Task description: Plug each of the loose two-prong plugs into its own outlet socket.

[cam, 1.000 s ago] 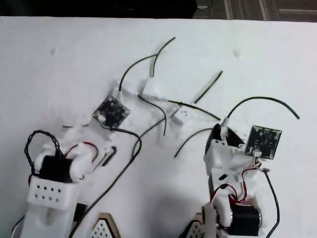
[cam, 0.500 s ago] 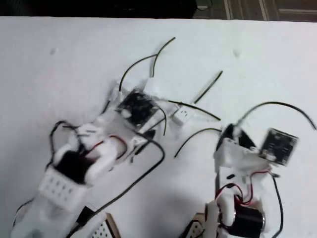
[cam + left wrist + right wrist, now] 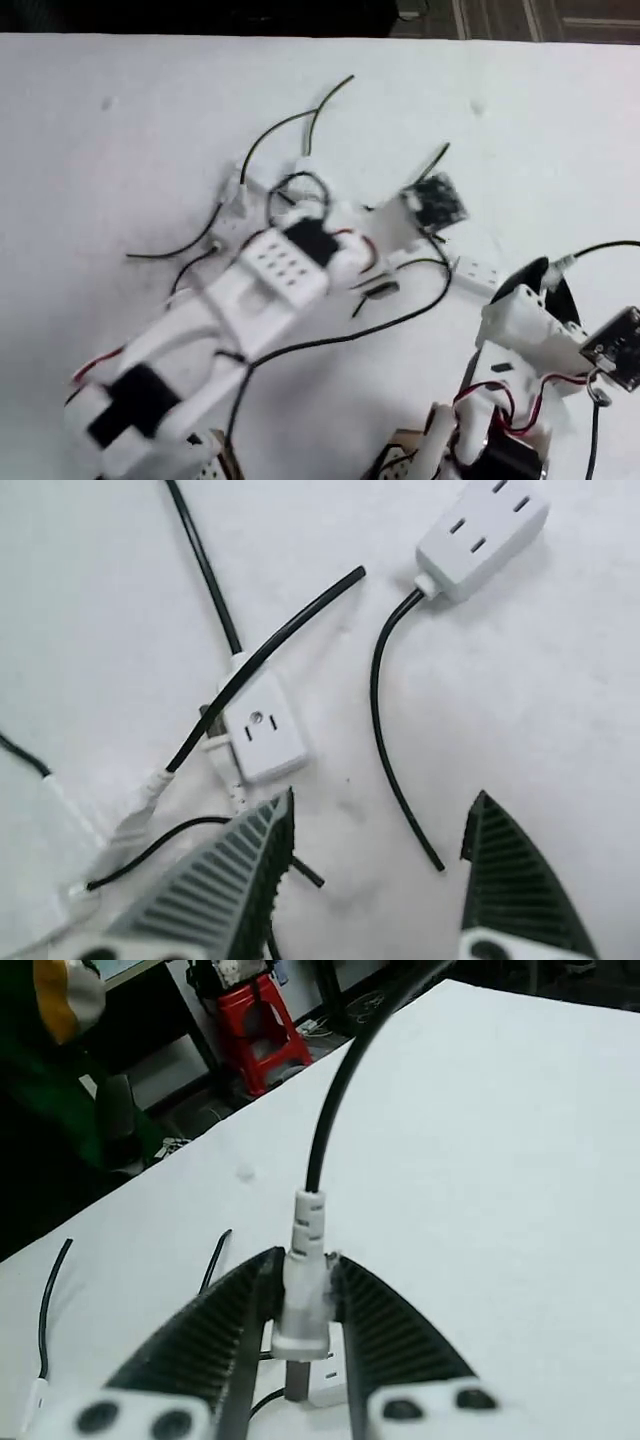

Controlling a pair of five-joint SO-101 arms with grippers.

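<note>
A plug is already seated in the socket at the left, but judging by the empty slots, the rest of the task is looking open. On the white table [image 3: 120, 130], the multi-outlet block [image 3: 482, 530] is lying right of centre with its slots bare. The smaller single outlet socket [image 3: 262, 730] is lying near it with a black cord [image 3: 270, 650] crossing its far end.

The left arm [image 3: 250, 290] is stretching from the near left toward the middle of the table. The left gripper [image 3: 384, 798] is hanging over the sockets with its jaws wide apart, holding nothing. The right arm [image 3: 525, 325] is standing at the near right. The right gripper [image 3: 303, 1270] is clamping a white two-prong plug [image 3: 303, 1305], with the plug's cord running up out of the jaws.
</note>
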